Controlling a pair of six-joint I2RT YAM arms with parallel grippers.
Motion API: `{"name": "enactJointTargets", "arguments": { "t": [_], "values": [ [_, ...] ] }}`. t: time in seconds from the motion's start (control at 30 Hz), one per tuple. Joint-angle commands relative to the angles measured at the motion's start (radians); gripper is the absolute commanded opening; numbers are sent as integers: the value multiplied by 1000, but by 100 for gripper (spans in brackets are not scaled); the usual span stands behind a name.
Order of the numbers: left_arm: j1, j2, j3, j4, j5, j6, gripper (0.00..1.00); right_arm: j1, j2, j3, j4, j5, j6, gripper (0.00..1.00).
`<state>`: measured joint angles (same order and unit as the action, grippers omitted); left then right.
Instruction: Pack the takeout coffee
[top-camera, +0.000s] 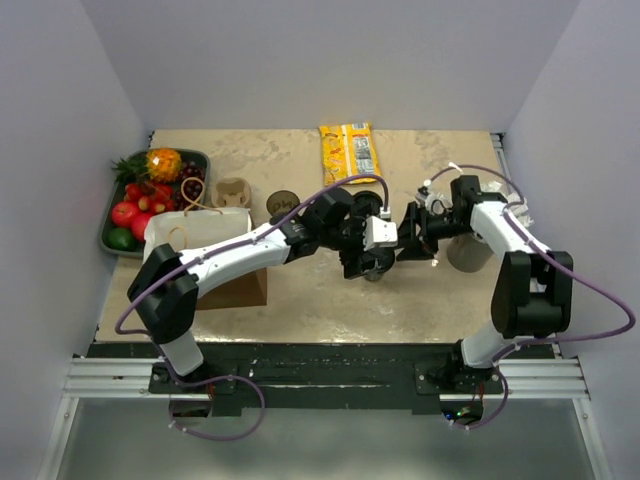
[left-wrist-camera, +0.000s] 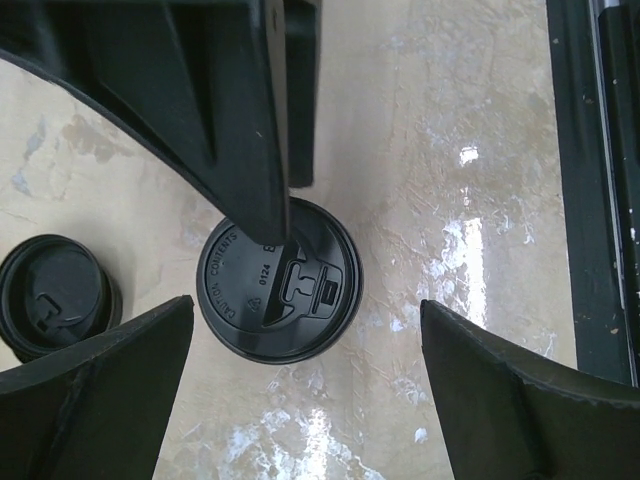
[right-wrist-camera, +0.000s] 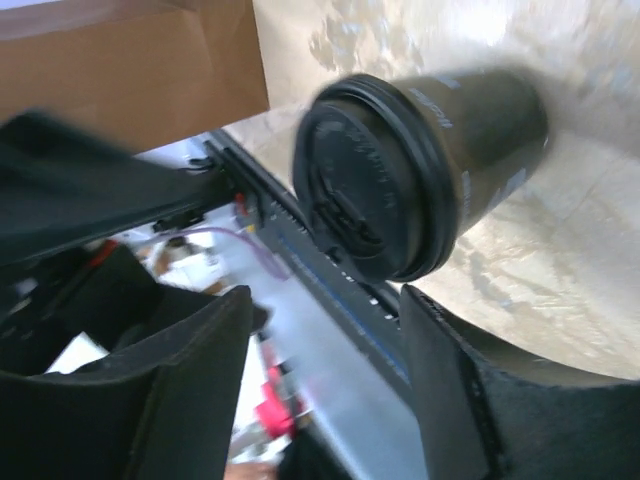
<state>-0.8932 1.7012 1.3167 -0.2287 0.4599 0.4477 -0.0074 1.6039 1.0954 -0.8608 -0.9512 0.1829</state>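
We're over the middle of the tabletop (top-camera: 320, 305), and the coffee cup (left-wrist-camera: 240, 295) stands upright right under our left tool (left-wrist-camera: 305, 305), black sip lid facing up at us. The left tool is spread wide, one finger on each side of the cup, touching nothing. The right tool (right-wrist-camera: 325, 295) has its jaws parted too, with nothing between them and the cup just past its tips. What looks like one of its fingers (left-wrist-camera: 230, 120) crosses the lid's edge in the left wrist view.

We judge this a light, crushable thing: paper wall, snap-on plastic lid, possibly liquid inside. It wants a gentle squeeze on the wall just below the lid rim, and it must be kept upright. Grab it by the lid and the lid may pop off.

Count with us:
- two lidded cups, the second cup (left-wrist-camera: 55, 295) at the left edge of the left wrist view
- one pulp cup carrier (top-camera: 232, 192) and one brown paper bag (top-camera: 235, 285), both at the left of the top view
- one yellow snack packet (top-camera: 350, 150) at top centre
- one tray of fruit (top-camera: 198, 157) at upper left
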Motion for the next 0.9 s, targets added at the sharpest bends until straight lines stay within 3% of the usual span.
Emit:
{"name": "enactJointTargets", "arguments": {
  "t": [0.0, 0.07, 0.3, 0.47, 0.77, 0.87],
  "values": [
    [-4, 47, 55, -9, 13, 8, 99, 0, -102, 110, -60, 58, -95, 68],
    [-3, 63, 61, -6, 8, 26, 99, 0, -139, 129, -70, 63, -118, 79],
    [20, 113, 113, -1, 45, 52, 99, 0, -231, 158, -69, 86, -169, 88],
    [31, 164, 183, -35, 71, 39, 99, 0, -335, 195, 15, 103, -177, 89],
    [57, 239, 272, -156, 192, 51, 99, 0, -533, 164, 327, 92, -37, 94],
    [59, 245, 273, -179, 206, 62, 99, 0, -542, 167, 355, 107, -14, 95]
  ]
}}
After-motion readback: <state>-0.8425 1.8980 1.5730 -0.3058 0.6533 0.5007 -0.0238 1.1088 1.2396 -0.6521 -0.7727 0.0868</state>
